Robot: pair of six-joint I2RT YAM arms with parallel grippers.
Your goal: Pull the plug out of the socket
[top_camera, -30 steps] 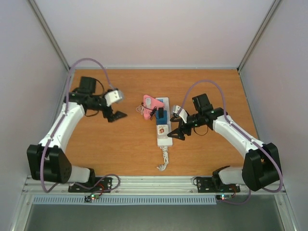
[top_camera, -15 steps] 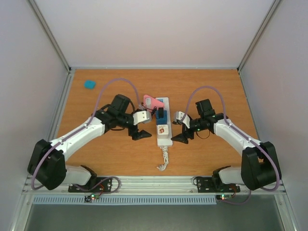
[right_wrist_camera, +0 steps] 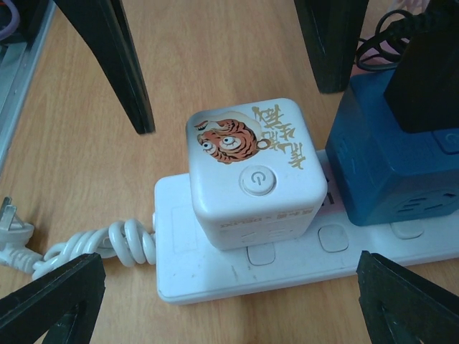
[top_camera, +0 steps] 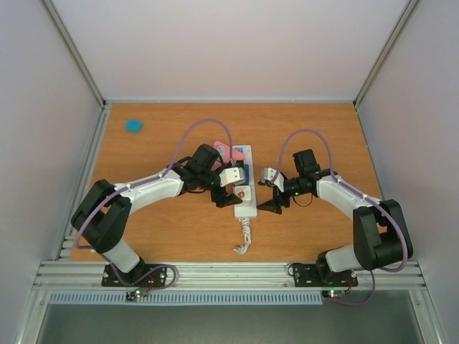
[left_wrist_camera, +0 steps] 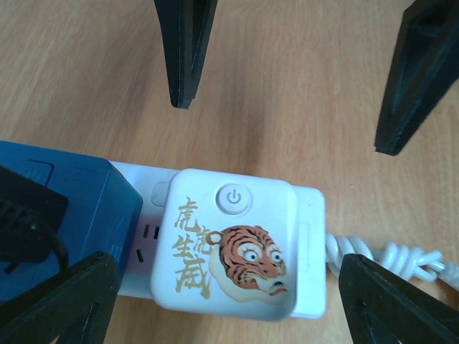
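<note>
The socket is a long white power strip [top_camera: 249, 208] lying mid-table with a coiled white cord [top_camera: 245, 236]. A white cube plug with a tiger picture [top_camera: 242, 192] sits in its near end, seen close in the left wrist view [left_wrist_camera: 229, 244] and the right wrist view [right_wrist_camera: 251, 172]. A blue cube adapter [right_wrist_camera: 387, 165] with a black plug [right_wrist_camera: 427, 79] sits beside it. My left gripper [top_camera: 231, 198] is open on the strip's left side, jaws level with the tiger plug [left_wrist_camera: 229, 308]. My right gripper [top_camera: 269, 203] is open on the right side [right_wrist_camera: 229, 308]. Neither touches the plug.
A pink plug [top_camera: 228, 153] sits at the strip's far end. A small blue object [top_camera: 133, 125] lies at the far left of the table. The wooden table [top_camera: 323, 129] has white walls on three sides. The cord's loose plug end [right_wrist_camera: 11, 215] lies near the strip.
My left arm has swung from the far left across to the strip's left side, uncovering the small blue object. My right gripper has stayed beside the strip, shifting slightly.
</note>
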